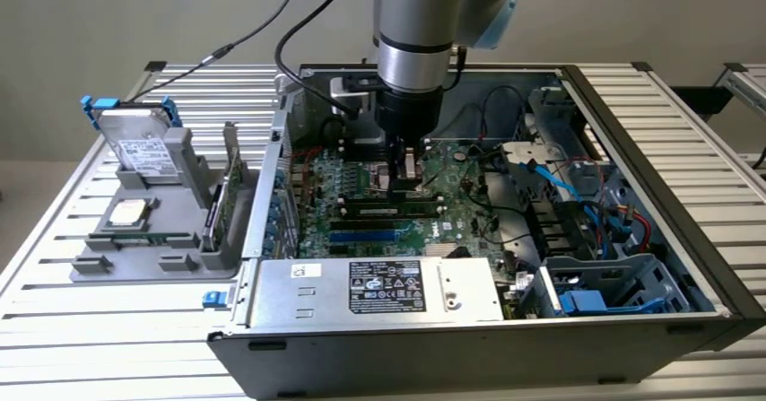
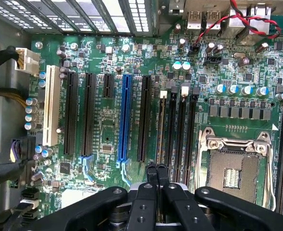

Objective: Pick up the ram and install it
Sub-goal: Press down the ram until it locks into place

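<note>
**The ram (image 2: 161, 126) stands in a motherboard slot under a clenched gripper**

The ram shows in the wrist view as a thin green edge standing in one of the black memory slots (image 2: 190, 134), between the long black expansion slot (image 2: 143, 120) and the empty CPU socket (image 2: 235, 166). In the exterior view it lies as a long dark stick (image 1: 386, 209) across the motherboard (image 1: 461, 205), just on the near side of the arm's tool.

The gripper (image 2: 156, 168) is clenched, its two black fingertips (image 2: 151, 169) pressed together with nothing between them. They sit roughly over the middle of the ram; whether they touch it cannot be told. In the exterior view the gripper (image 1: 407, 181) reaches straight down into the open computer case (image 1: 706, 266).

Beyond the case, on the exterior view's left, a grey fixture (image 1: 143, 262) holds a silver hard drive (image 1: 142, 150) propped upright and a green expansion card (image 1: 219, 205) on edge.
</note>
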`<state>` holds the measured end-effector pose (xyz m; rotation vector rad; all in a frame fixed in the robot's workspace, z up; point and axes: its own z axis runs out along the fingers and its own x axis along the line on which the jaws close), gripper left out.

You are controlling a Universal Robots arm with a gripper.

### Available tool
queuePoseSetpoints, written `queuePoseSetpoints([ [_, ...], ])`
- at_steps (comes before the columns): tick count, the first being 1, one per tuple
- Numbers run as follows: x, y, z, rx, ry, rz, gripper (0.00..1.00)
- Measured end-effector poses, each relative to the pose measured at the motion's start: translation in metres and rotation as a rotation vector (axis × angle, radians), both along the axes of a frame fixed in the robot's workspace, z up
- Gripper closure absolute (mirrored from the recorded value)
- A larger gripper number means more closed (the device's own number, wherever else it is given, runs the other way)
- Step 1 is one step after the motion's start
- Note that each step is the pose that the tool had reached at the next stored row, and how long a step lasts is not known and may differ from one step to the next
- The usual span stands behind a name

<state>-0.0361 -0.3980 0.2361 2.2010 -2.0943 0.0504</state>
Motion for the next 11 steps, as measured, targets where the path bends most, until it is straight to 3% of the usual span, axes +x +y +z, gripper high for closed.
queuePoseSetpoints([
  [5, 0.0001, 0.0, -0.0001, 0.0002, -0.0009, -0.001, 0.9],
  [11, 0.0, 0.0, 0.0, 0.0, -0.0056, -0.079, 0.9],
])
